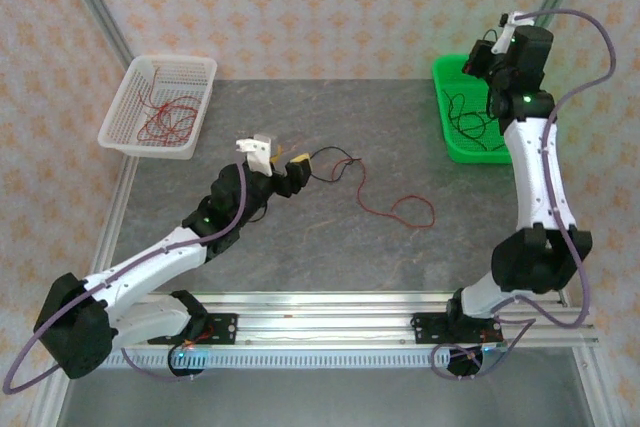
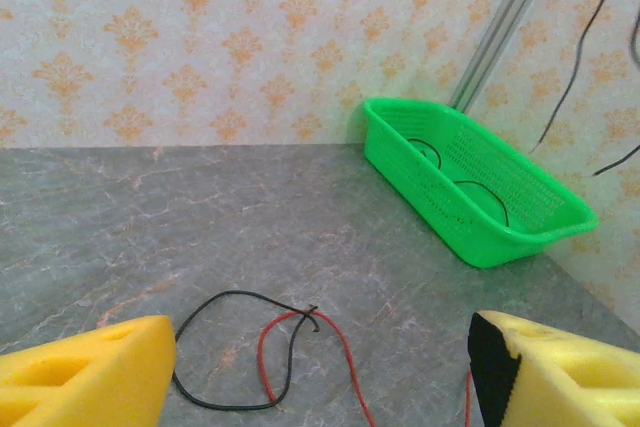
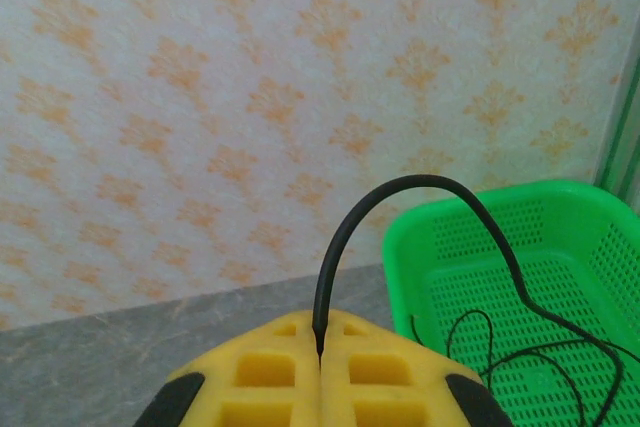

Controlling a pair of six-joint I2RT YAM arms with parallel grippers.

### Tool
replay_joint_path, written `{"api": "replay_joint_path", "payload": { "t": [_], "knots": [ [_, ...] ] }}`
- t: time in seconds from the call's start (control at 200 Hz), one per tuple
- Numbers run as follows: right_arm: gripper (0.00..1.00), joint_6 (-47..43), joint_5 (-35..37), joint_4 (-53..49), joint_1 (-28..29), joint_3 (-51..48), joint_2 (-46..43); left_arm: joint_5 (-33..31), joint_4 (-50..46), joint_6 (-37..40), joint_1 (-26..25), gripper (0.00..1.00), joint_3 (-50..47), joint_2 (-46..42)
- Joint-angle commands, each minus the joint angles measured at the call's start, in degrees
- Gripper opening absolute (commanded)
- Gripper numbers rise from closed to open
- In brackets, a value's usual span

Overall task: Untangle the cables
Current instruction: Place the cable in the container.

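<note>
**Left open over the tangle, right pinching a black cable**

Left fingers (image 1: pixel 296 169) are spread wide and hold nothing. They sit well above the grey worktop (image 1: pixel 250 247), left of centre. In the left wrist view, a loose black cable (image 2: pixel 228 299) loops between the two yellow tips and meets a red cable (image 2: pixel 345 347) at a small twist. From above, the red cable runs right from that twist and curls into a loop mid-worktop.

Right fingers (image 3: pixel 320 377) are closed tight on a held black cable (image 3: pixel 400 182), raised above the green basket (image 3: pixel 400 277) at the far right. That cable arcs up from the pinch and drops into the basket, where more black cables (image 3: pixel 520 357) lie. The white basket (image 1: pixel 125 132) at far left holds red cables (image 1: pixel 165 122).
</note>
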Motion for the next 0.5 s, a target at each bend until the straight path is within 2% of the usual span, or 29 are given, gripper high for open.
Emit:
{"api": "replay_joint_path", "payload": {
  "t": [0.0,0.245,0.496],
  "knots": [
    [0.00,-3.02,-2.02,2.91,-1.64,2.09,4.15,-0.64,-1.97,-1.18,-0.30,0.78,-1.15,-2.24],
    [0.00,-4.01,-0.69,0.87,-4.25,6.11,13.89,-0.83,-6.38,-0.23,-0.31,0.78,0.17,-4.82],
    [0.00,-1.24,1.57,0.02,-4.59,4.10,20.63,-1.82,-8.68,-0.58,-0.31,0.77,0.85,-6.12]
  ]
}}
